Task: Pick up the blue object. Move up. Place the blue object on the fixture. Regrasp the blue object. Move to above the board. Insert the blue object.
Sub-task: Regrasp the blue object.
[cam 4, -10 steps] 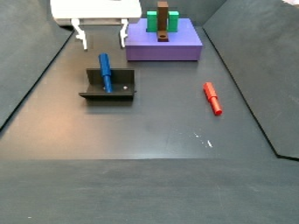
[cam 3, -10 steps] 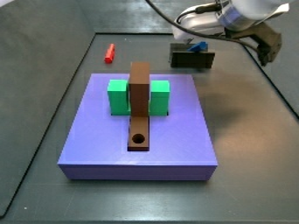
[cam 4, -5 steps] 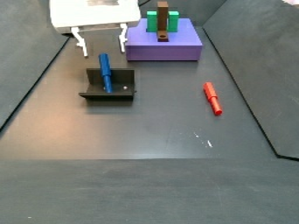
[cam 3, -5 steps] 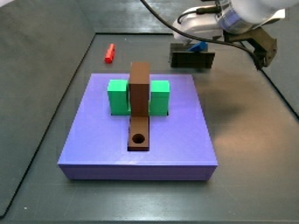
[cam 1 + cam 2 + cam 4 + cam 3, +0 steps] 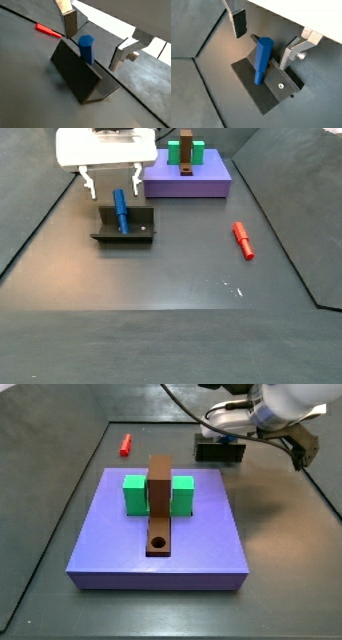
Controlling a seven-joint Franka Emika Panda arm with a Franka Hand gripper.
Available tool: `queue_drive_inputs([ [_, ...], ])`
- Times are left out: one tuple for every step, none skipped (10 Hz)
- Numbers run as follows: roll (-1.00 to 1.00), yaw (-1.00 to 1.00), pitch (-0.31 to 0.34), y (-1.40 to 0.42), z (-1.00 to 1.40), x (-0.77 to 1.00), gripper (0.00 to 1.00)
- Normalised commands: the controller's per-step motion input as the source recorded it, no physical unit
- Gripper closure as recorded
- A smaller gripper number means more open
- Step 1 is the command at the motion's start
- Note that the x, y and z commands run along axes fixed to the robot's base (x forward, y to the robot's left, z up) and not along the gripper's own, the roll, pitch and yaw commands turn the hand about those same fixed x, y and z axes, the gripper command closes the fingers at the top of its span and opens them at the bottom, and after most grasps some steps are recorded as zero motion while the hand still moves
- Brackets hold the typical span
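Note:
The blue object (image 5: 120,211) is a long hexagonal bar that leans on the fixture (image 5: 123,231) at the left of the floor. It shows in both wrist views (image 5: 87,47) (image 5: 262,60), tilted against the fixture's upright plate (image 5: 77,77) (image 5: 271,92). My gripper (image 5: 114,183) is open and empty just above the bar's upper end. Its fingers (image 5: 69,22) (image 5: 290,52) stand on either side of the bar, apart from it. In a side view the fixture (image 5: 218,452) sits under my arm, and the bar is mostly hidden there.
The purple board (image 5: 160,534) (image 5: 187,178) carries a green block (image 5: 136,494) and a brown bar (image 5: 160,499) with a hole. A small red piece (image 5: 243,239) (image 5: 124,444) (image 5: 47,30) lies loose on the floor. Raised walls edge the dark floor.
My gripper has come down a little toward the blue object's upper end, still open. The blue object and the fixture have not moved.

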Motion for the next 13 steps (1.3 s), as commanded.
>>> queue_drive_inputs([
  [0.02, -0.17, 0.094, 0.0, -0.16, 0.0, 0.0],
  [0.0, -0.18, 0.066, 0.0, -0.14, 0.0, 0.0],
  [0.0, -0.16, 0.02, 0.01, -0.08, 0.0, 0.0],
  [0.0, -0.11, 0.0, 0.03, -0.01, 0.0, 0.0],
  [-0.03, -0.02, 0.0, 0.05, 0.0, 0.0, 0.0],
  [-0.02, 0.0, 0.0, 0.02, 0.0, 0.0, 0.0],
  [0.0, 0.0, 0.0, 0.0, 0.0, 0.0, 0.0],
  [0.0, 0.0, 0.0, 0.0, 0.0, 0.0, 1.0],
  [0.0, 0.0, 0.0, 0.0, 0.0, 0.0, 1.0],
  [0.0, 0.0, 0.0, 0.0, 0.0, 0.0, 1.0],
  [0.0, 0.0, 0.0, 0.0, 0.0, 0.0, 1.0],
  [0.0, 0.0, 0.0, 0.0, 0.0, 0.0, 1.0],
  [0.0, 0.0, 0.0, 0.0, 0.0, 0.0, 1.0],
])
